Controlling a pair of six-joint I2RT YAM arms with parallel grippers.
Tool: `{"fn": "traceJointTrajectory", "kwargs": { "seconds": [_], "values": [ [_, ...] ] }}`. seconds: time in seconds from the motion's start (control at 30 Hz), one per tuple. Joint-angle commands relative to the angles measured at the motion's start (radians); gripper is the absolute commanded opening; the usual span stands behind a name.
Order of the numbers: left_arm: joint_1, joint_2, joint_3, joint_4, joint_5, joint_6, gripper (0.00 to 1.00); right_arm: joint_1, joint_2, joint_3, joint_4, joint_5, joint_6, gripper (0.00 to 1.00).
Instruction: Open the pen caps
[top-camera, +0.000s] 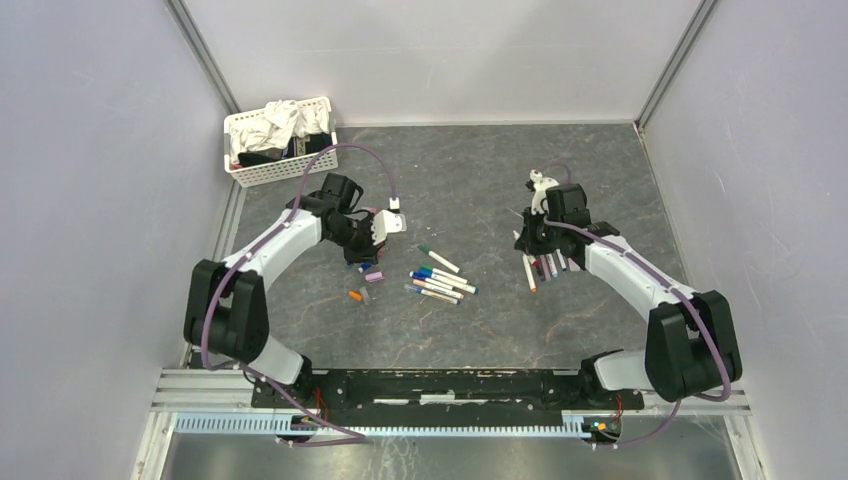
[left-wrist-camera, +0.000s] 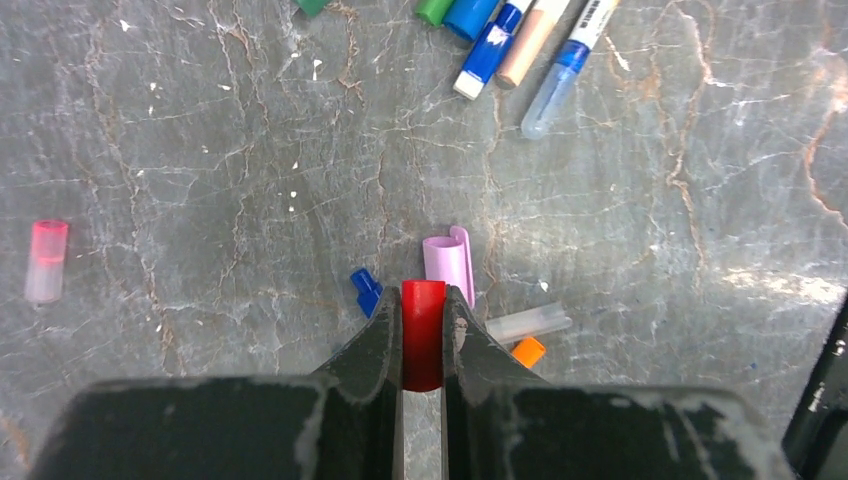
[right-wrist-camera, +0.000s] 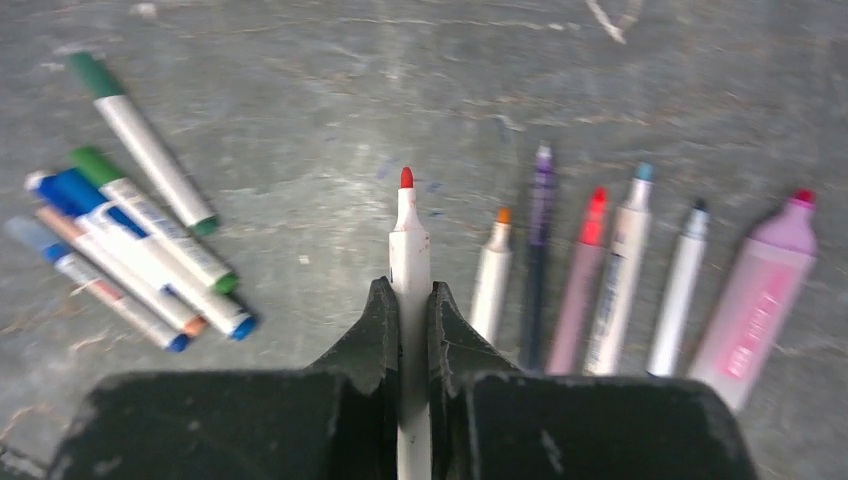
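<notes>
Red cap (left-wrist-camera: 423, 345) in left gripper (left-wrist-camera: 423, 300), pen (right-wrist-camera: 409, 250) right

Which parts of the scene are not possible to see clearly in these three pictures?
- Left wrist view: the red cap's lower end, hidden between the left gripper's fingers; pens cut off by the top edge.
- Right wrist view: the red-tipped pen's rear, hidden by the right gripper; pen labels, blurred.
- Top view: loose caps, too small to count.

From my top view, the basket (top-camera: 250, 172) sits upper left on the table (top-camera: 470, 180). Loose pen caps (top-camera: 374, 275) lie left of centre, with a pile of capped pens (top-camera: 440, 283) at centre and a row of opened pens (top-camera: 545, 268) to its right.
</notes>
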Motion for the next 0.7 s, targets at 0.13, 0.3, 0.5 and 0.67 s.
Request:
{"fn": "traceJointTrajectory", "kwargs": {
  "seconds": [0.13,0.3,0.5,0.67],
  "values": [
    [0.000,0.118,-0.002,0.124,-0.023,-0.066,0.16,-0.034,0.039,-0.028,0.051,0.249,0.009,0.04],
    [-0.001,0.140,-0.007,0.128,-0.031,-0.069,0.32,-0.034,0.114,0.006,0.044,0.285,0.007,0.12],
    [-0.001,0.118,-0.009,0.090,0.007,-0.062,0.46,-0.037,0.153,0.002,0.059,0.323,0.002,0.21],
    [0.000,0.095,0.012,0.049,0.016,-0.061,0.47,-0.035,0.191,0.024,0.052,0.339,-0.004,0.25]
  ]
}}
